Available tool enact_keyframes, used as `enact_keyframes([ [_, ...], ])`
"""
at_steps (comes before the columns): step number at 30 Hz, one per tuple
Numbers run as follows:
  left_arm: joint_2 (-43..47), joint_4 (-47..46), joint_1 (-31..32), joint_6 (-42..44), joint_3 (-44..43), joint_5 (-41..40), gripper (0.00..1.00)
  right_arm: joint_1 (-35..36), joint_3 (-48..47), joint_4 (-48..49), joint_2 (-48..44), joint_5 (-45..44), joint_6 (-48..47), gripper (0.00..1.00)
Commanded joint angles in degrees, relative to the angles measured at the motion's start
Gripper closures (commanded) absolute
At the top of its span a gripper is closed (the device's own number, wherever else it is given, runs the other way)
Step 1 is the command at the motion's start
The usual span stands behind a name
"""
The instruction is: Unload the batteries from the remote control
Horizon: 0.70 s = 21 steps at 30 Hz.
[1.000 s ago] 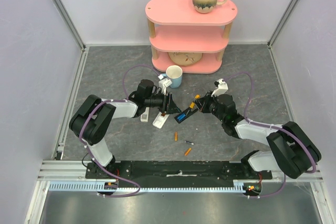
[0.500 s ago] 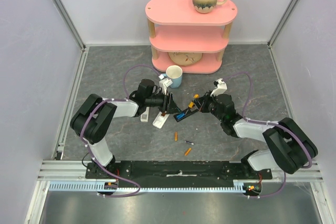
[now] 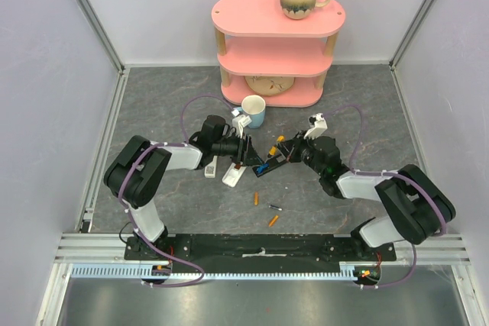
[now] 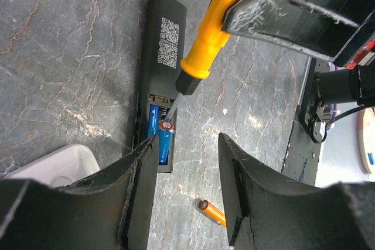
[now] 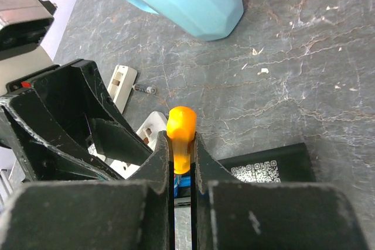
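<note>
**A:** What does the top view tell you?

**B:** The black remote (image 3: 267, 167) lies on the grey marbled table (image 3: 153, 104) between your arms. Your left hand (image 3: 243, 154) and right hand (image 3: 284, 152) meet over it. An orange battery (image 3: 256, 198) lies loose nearer the bases.

**A:** And the left wrist?

**B:** Your left hand is partly open and grips nothing, its fingers straddling the remote's open bay. A glossy blue battery (image 4: 163, 141) sits inside. The screwdriver (image 4: 220, 24) has its thin steel tip at the cell's red-ringed end. Pry upward there, gently, because a smooth round cell will likely roll or spring out. Brace the matte plastic body so it doesn't skid.

**A:** Right wrist?

**B:** Your right hand is clamped tight on the slick orange handle. The fingers hide the cell here, so judge the tip from the left wrist.
</note>
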State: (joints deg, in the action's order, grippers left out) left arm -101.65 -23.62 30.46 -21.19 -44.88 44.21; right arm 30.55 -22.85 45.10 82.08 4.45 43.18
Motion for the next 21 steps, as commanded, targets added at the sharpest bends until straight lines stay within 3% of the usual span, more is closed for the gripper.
enact_keyframes([
  [1, 0.4, 0.1, -0.4, 0.1, -1.5, 1.1, 0.49, 1.0, -2.6, 4.7, 2.2, 2.1, 1.7, 1.0],
  [21, 3.9, -3.5, -1.0, -0.4, 1.7, -1.8, 0.49, 5.8, -3.3, 1.8, 3.6, -0.3, 1.1, 1.0],
])
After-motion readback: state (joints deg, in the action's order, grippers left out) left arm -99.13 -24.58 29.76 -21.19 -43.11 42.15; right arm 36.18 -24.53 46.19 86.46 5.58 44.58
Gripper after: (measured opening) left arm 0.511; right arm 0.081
